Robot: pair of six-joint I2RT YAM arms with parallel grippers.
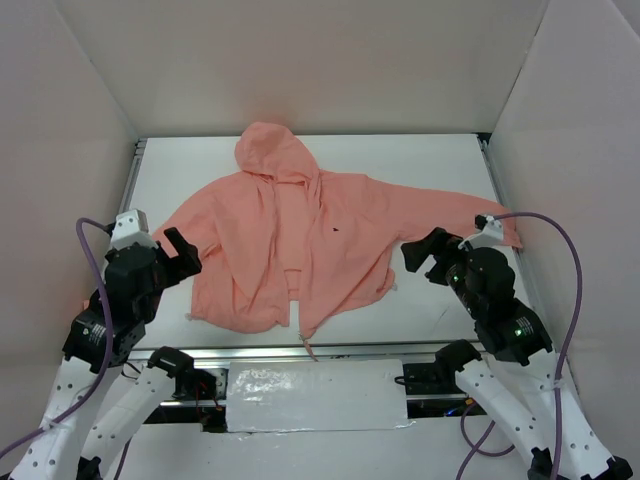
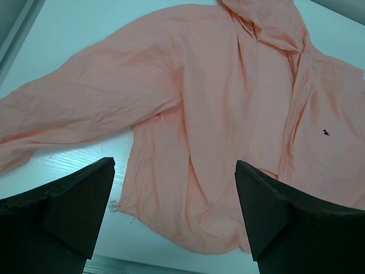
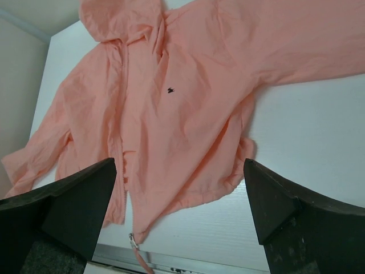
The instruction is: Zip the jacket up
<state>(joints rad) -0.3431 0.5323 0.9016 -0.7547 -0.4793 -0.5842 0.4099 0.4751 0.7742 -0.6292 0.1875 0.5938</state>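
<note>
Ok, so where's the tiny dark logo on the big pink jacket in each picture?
Top external: the tiny dark chest logo on the salmon-pink soft fabric hooded jacket sits almost at the centre.
Left wrist: the logo is near the right edge, halfway down.
Right wrist: the logo is left of centre, upper third.
Shared landmark: the jacket's hood, topmost in every view.
</note>
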